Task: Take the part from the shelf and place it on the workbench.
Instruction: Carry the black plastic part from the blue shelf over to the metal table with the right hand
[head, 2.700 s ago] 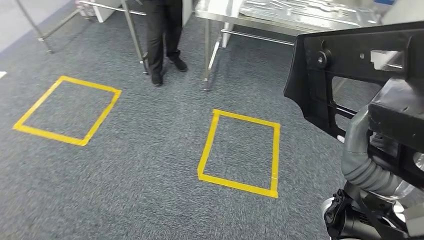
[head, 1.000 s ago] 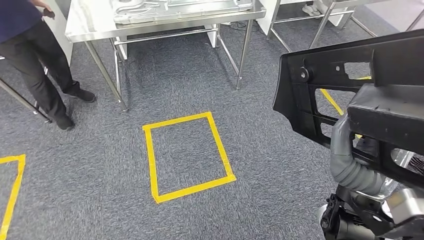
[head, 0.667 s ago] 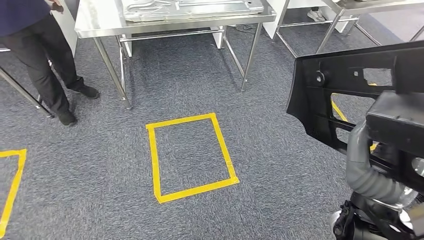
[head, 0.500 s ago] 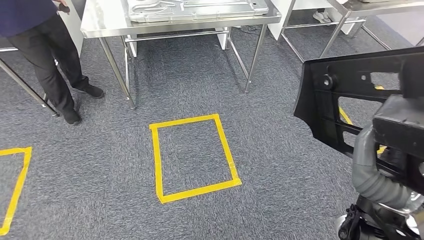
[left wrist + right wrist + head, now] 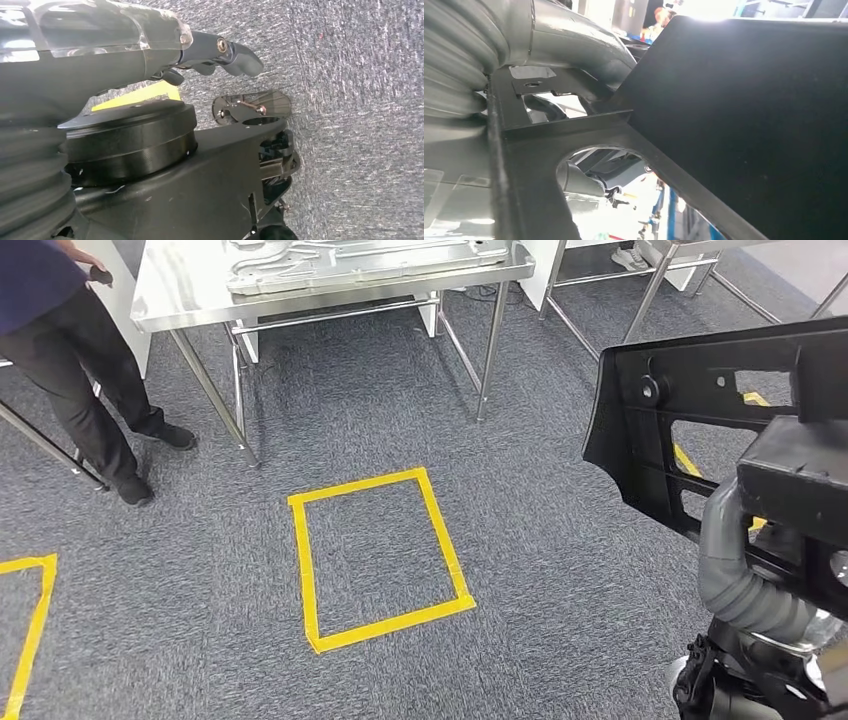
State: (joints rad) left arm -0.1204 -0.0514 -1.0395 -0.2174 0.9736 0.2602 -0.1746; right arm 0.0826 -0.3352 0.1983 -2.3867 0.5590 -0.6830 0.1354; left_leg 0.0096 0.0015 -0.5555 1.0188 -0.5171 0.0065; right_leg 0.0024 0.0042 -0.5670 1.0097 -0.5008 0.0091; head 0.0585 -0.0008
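Right hand (image 5: 574, 95) gripping black part (image 5: 700, 410), workbench (image 5: 190, 290) beyond yellow square (image 5: 375, 555).

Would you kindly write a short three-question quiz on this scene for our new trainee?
1. True or false: the black part already lies on the steel workbench.
2. What marks the carpet before the workbench? A) a yellow tape rectangle B) a red circle C) a white arrow
3. Fill in: a person stands at the workbench's ____ end in the head view.

Key: 1 false, since the right hand holds the part above the floor; 2 A; 3 left.
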